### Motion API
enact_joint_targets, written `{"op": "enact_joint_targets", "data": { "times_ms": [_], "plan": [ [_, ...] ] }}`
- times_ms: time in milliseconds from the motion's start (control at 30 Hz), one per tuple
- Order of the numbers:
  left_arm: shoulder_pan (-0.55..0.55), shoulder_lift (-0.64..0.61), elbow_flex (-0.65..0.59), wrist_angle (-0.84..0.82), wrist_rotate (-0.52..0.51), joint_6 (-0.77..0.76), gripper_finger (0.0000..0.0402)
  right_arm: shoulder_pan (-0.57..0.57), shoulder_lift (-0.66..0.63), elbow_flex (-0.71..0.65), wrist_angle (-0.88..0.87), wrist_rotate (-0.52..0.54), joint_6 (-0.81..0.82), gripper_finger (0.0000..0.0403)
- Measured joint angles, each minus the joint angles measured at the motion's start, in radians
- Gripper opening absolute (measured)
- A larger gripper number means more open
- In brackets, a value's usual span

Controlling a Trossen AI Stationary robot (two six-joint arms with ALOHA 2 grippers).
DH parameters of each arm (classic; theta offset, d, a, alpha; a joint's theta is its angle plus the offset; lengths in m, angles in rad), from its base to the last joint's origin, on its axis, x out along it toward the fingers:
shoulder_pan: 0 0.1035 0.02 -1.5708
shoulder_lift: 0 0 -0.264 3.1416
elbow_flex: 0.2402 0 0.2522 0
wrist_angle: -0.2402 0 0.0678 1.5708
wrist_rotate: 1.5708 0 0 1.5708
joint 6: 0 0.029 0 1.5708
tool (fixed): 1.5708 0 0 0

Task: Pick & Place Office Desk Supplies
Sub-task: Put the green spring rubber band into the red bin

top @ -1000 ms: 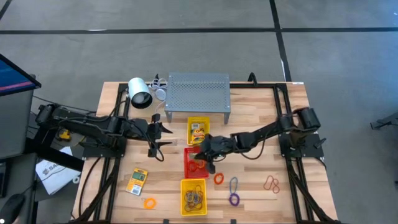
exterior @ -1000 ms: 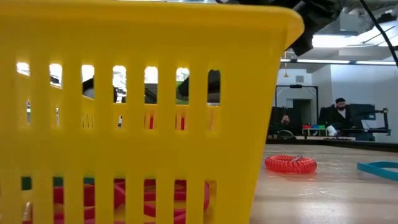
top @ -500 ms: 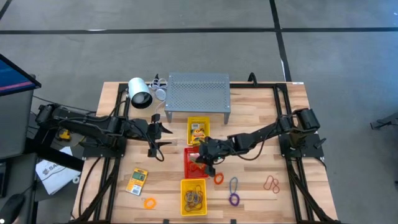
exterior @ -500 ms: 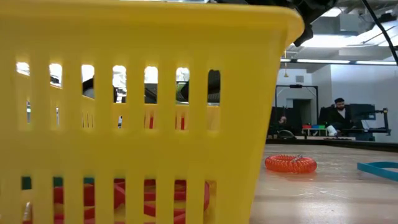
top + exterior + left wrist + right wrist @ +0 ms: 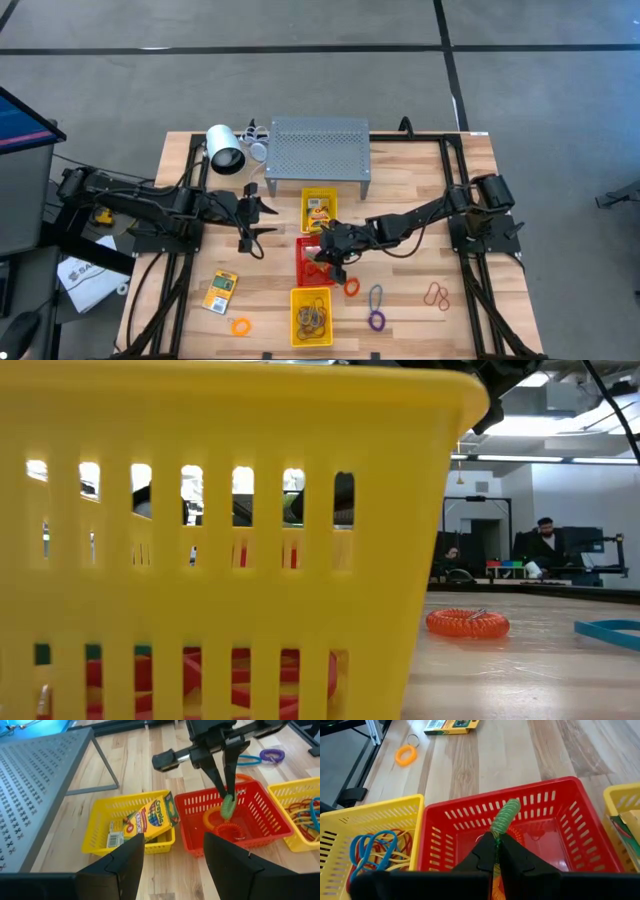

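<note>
On the left of the wooden table (image 5: pixel 420 190), the left gripper (image 5: pixel 256 222) waits with its fingers spread apart, holding nothing, well left of the trays. Near it toward the front lie two things still to be put away: a yellow-green printed crayon box (image 5: pixel 220 291) and, just nearer, a small orange coil ring (image 5: pixel 240 326).

In the middle stand three slotted plastic trays in a row from far to near. The far yellow tray (image 5: pixel 319 212) already holds a yellow crayon packet (image 5: pixel 149 820). The red tray (image 5: pixel 454 820) has an orange coil ring (image 5: pixel 216 819) in its bottom, and the right gripper (image 5: pixel 496 839) hovers over it with fingers pinched together on a green coiled wrist loop (image 5: pixel 504 817), not yet let go. The near yellow tray (image 5: pixel 311 318) carries a tangle of thin rubber bands (image 5: pixel 375 845) in blue, red and yellow.

To the right of the trays, loose on the wood, remain a red-orange coil ring (image 5: pixel 352 287), a blue rubber band, a purple coil ring (image 5: pixel 376 307), and farther right a thin reddish band (image 5: pixel 436 294).

I judge the sorting roughly half done: one drop in hand, some six pieces left.
</note>
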Motion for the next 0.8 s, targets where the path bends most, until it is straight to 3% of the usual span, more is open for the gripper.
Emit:
{"op": "enact_joint_targets", "data": {
  "times_ms": [133,467,800],
  "plan": [
    [0.0,0.0,0.0,0.005,0.0,0.0,0.0197,0.0,0.025,0.012,0.008,-0.009,-0.006,0.0008],
    [0.0,0.0,0.0,0.005,0.0,0.0,0.0197,-0.015,0.131,0.165,-0.18,-0.033,-0.036,0.0008],
    [0.0,0.0,0.0,0.003,0.0,0.0,0.0197,-0.015,0.179,0.235,-0.282,-0.052,-0.045,0.0013]
  ]
}}
